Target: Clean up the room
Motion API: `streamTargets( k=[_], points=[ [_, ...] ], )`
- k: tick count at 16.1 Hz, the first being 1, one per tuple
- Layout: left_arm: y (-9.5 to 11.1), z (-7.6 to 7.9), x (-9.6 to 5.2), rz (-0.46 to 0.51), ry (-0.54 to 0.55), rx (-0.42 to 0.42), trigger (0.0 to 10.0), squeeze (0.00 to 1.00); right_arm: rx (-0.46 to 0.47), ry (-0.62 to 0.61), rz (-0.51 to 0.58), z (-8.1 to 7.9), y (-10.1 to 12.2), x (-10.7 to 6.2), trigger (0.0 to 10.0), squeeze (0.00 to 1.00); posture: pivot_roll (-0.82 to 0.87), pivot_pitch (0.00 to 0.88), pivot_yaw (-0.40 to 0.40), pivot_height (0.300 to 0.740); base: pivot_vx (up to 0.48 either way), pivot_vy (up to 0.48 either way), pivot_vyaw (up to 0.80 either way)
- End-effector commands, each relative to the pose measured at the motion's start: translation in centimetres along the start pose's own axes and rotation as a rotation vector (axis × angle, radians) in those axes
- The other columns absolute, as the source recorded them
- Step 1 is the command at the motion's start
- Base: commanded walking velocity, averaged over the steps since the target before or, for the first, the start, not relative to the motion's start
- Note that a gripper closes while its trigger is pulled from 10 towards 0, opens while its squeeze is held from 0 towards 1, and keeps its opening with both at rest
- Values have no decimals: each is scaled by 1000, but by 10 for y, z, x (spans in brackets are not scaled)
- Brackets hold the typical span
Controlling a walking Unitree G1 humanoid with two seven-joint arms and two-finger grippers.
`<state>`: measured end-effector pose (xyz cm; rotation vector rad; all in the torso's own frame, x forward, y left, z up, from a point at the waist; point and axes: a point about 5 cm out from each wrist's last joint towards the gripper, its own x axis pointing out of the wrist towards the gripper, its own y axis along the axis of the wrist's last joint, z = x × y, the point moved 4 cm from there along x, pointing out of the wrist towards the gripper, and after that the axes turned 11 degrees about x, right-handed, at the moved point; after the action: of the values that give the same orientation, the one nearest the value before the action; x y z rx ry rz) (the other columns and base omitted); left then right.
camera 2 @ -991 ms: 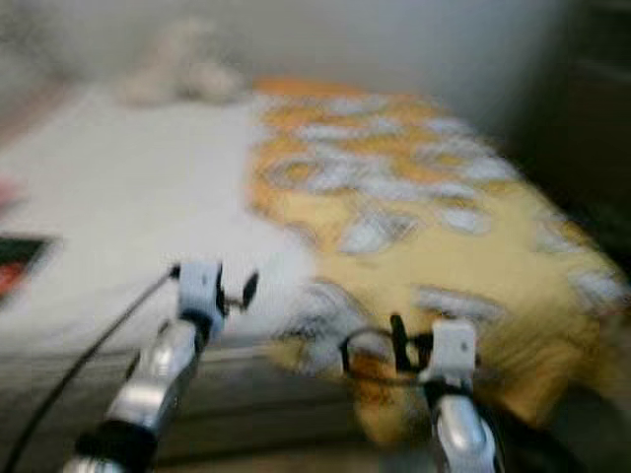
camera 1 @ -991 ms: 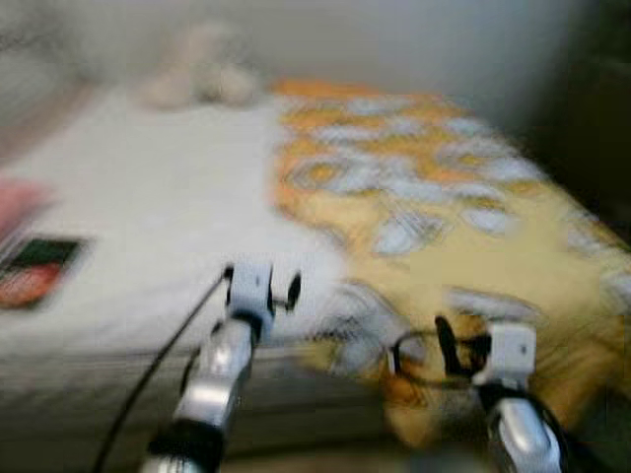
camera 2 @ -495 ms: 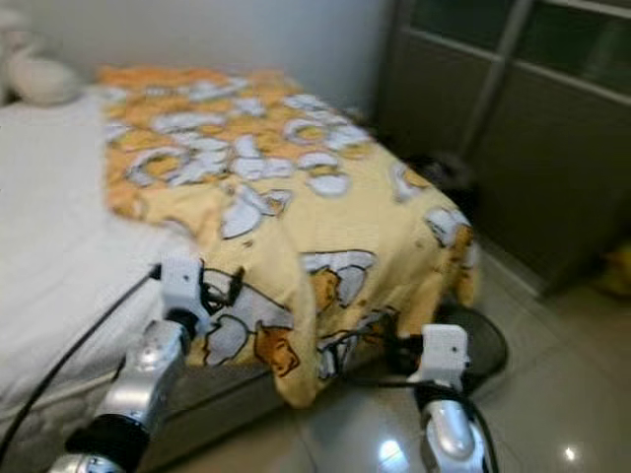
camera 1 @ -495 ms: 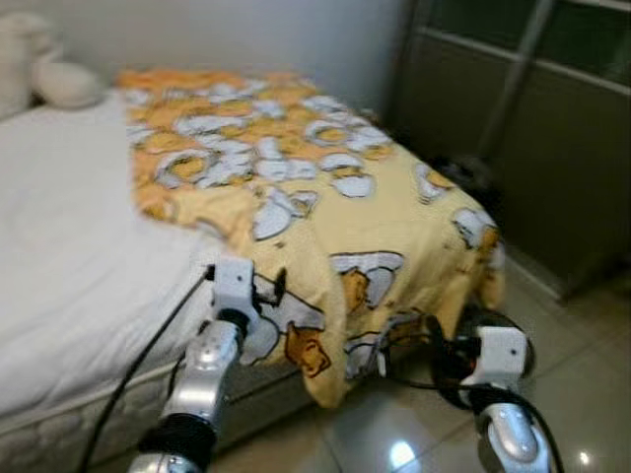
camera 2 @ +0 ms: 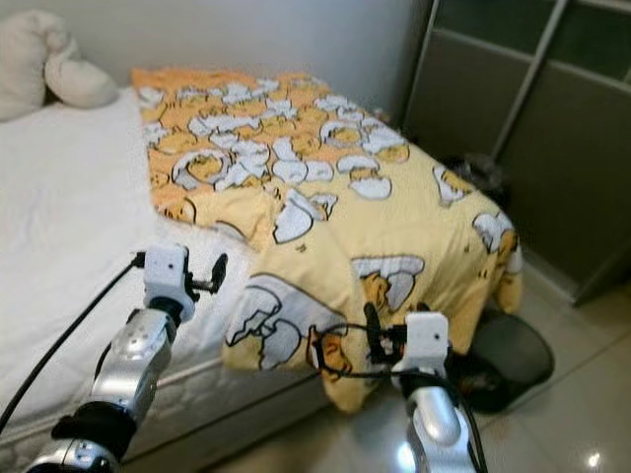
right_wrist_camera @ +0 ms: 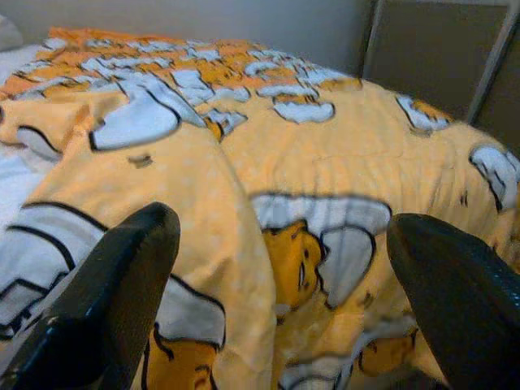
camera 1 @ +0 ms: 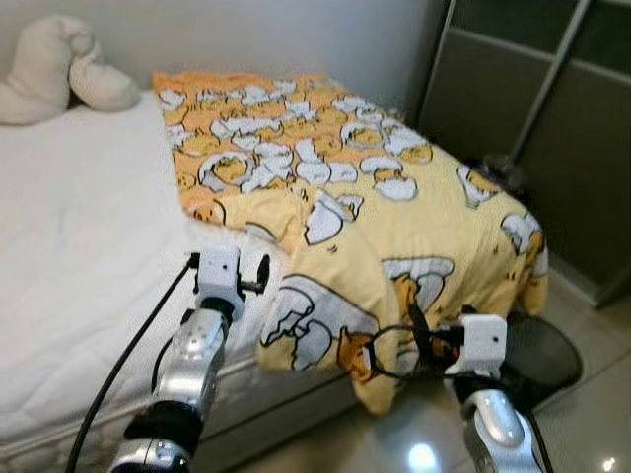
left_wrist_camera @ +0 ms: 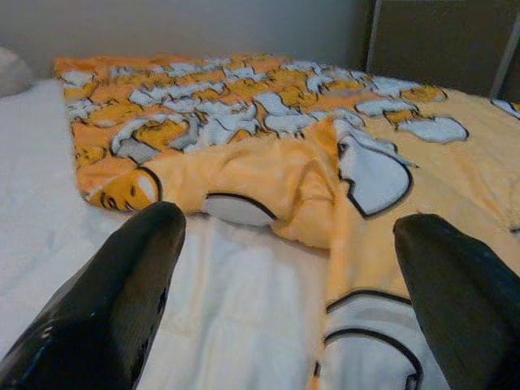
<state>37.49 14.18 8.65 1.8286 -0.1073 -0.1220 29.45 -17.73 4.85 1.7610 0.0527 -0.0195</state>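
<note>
A yellow blanket (camera 1: 375, 197) printed with cartoon eggs lies crumpled over the foot half of a bed. One corner is folded back, and its edge hangs down toward the floor. The white mattress (camera 1: 89, 236) is bare on the left. My left gripper (camera 1: 258, 274) is open above the mattress edge, just short of the blanket's folded corner (left_wrist_camera: 268, 175). My right gripper (camera 1: 419, 335) is open in front of the hanging blanket edge (right_wrist_camera: 244, 236). Neither holds anything.
A cream plush toy (camera 1: 59, 69) lies at the head of the bed by the wall. Dark sliding wardrobe doors (camera 1: 552, 118) stand at the right. A dark round object (camera 1: 547, 353) sits on the glossy tile floor (camera 1: 592, 434) by the bed's corner.
The camera has swung along the bed and the motion blur has cleared. Both arms stay out in front, grippers open.
</note>
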Motion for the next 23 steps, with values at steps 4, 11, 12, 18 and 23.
streamTargets(
  k=[4,11,12,18,23],
  points=[
    [5,13,3,17,-39,4,10000,0,-5,-30,-31,11,-8,-6,10000,0,41,0,-17,740,332,346,-739],
    [-2,17,1,-11,-30,-50,10000,0,10,-50,-23,15,-10,-10,10000,0,27,0,-5,740,187,-55,-421],
    [-4,19,1,-14,-28,-60,10000,0,9,-49,-21,14,-10,-10,10000,0,29,0,-6,740,349,-326,0],
    [-13,27,0,-64,-39,-8,10000,0,4,-34,-33,13,-11,-12,10000,0,32,0,-21,740,358,-316,0],
    [-28,-5,9,-207,133,-70,10000,0,-42,53,-68,2,-13,-25,10000,0,-7,24,-55,740,379,0,0]
  ],
)
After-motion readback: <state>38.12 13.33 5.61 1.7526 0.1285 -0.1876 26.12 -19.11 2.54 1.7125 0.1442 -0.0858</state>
